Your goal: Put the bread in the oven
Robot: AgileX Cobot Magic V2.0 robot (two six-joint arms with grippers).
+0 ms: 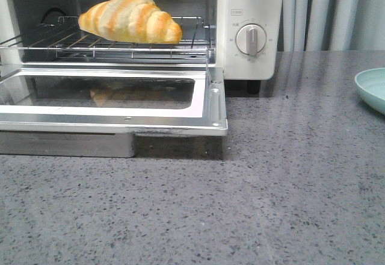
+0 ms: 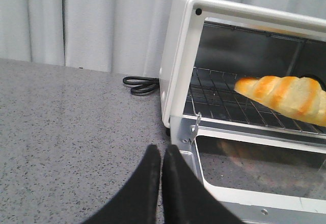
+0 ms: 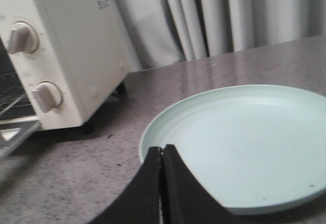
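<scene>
One bread (image 1: 130, 19) lies on the wire rack (image 1: 108, 43) inside the one oven (image 1: 243, 30), whose door (image 1: 114, 99) hangs open. One pale green plate (image 3: 244, 142), seemingly bare, sits well right. Left gripper (image 2: 162, 155) and right gripper (image 3: 162, 155) each have fingers pressed together, holding nothing

Oven (image 1: 249, 30), upper centre-right of the front view: small numerals ring the lower dial (image 1: 251, 39), and a boxed mark sits above it; all too small to read. Right wrist view, upper left: a printed label (image 3: 103, 1) on the oven's side panel, illegible. No brand name readable.
</scene>
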